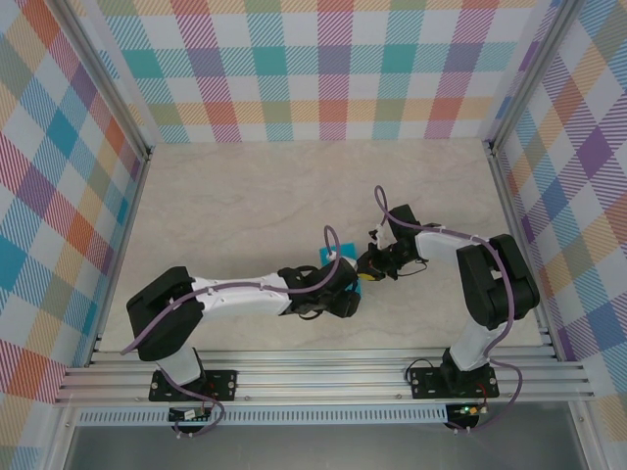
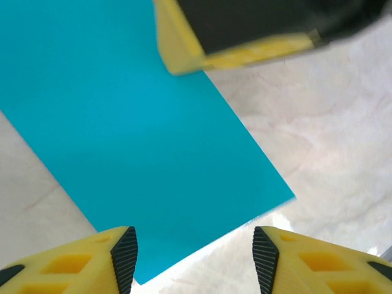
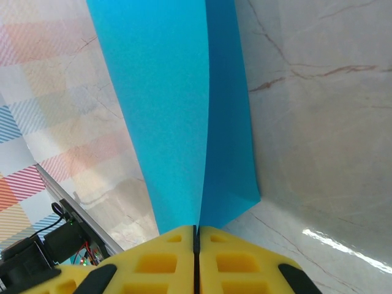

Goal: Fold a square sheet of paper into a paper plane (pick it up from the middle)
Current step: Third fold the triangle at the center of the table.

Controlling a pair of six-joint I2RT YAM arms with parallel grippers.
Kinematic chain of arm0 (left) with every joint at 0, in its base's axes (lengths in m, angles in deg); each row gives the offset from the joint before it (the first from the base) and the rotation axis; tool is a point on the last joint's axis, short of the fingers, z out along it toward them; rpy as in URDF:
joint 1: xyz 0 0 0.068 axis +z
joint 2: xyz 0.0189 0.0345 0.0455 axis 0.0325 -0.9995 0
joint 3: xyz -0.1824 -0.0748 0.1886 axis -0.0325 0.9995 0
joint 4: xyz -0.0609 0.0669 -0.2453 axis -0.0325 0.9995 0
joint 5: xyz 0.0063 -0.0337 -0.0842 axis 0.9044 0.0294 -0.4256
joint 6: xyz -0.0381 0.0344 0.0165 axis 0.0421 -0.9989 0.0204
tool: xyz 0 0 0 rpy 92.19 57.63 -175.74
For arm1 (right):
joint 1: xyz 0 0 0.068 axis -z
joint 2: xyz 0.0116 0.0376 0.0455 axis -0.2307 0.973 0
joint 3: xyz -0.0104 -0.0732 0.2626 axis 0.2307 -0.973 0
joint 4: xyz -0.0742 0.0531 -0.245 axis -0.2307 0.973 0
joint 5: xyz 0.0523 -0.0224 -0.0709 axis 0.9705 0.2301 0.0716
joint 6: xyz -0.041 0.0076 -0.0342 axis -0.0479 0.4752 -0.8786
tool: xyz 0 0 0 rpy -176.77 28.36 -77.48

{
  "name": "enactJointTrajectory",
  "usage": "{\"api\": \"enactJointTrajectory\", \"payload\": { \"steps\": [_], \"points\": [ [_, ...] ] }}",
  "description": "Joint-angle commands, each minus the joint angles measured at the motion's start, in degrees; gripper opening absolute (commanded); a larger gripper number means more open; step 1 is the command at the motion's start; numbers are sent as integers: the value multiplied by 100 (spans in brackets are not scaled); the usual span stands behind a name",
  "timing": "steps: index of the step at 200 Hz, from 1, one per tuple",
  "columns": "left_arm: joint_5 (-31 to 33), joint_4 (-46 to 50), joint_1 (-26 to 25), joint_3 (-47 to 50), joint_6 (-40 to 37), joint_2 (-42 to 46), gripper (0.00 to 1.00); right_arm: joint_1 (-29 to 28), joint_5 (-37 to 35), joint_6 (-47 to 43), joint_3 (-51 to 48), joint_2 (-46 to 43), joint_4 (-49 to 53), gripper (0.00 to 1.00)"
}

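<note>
Presently the square sheet of paper (image 3: 171,110) is pinched by the right gripper (image 3: 196,231), its fingers pressed together on a bent edge, near the middle of the marble-patterned table (image 3: 318,92). The left gripper (image 2: 195,254) is held partly open and empty just over the sheet's near edge. A firm pinch is advised so that the crease can be aligned corner to corner. Bare tabletop is available all round.

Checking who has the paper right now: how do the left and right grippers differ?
The left gripper stands open, jaws apart over the teal paper; the right gripper is shut, jaws pressed together. The left gripper holds nothing; the right gripper pinches the paper's edge. Both are yellow and work at the same sheet.
</note>
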Motion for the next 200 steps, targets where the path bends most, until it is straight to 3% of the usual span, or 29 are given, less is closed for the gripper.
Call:
{"api": "enactJointTrajectory", "payload": {
  "steps": [1, 50, 97, 126, 157, 200],
  "points": [
    [825, 437, -280, -345, -370, -151, 60, 30, 226, 55, 167, -1, 35, 8],
    [1201, 770, -598, -1125, -766, -820, 68, 35, 238, 52, 158, 6, 50, 9],
    [1673, 1147, -700, -1532, -721, -1242, 63, 40, 248, 20, 206, 81, 80, 10],
    [1822, 1150, -703, -1485, -693, -1207, 53, 41, 205, -32, 253, 112, 165, 10],
    [1865, 1113, -699, -1405, -736, -1116, 31, 37, 134, -67, 263, 87, 232, 10],
    [1746, 906, -688, -1224, -814, -946, 14, 36, 77, -100, 268, 63, 307, 11]
  ]
}}
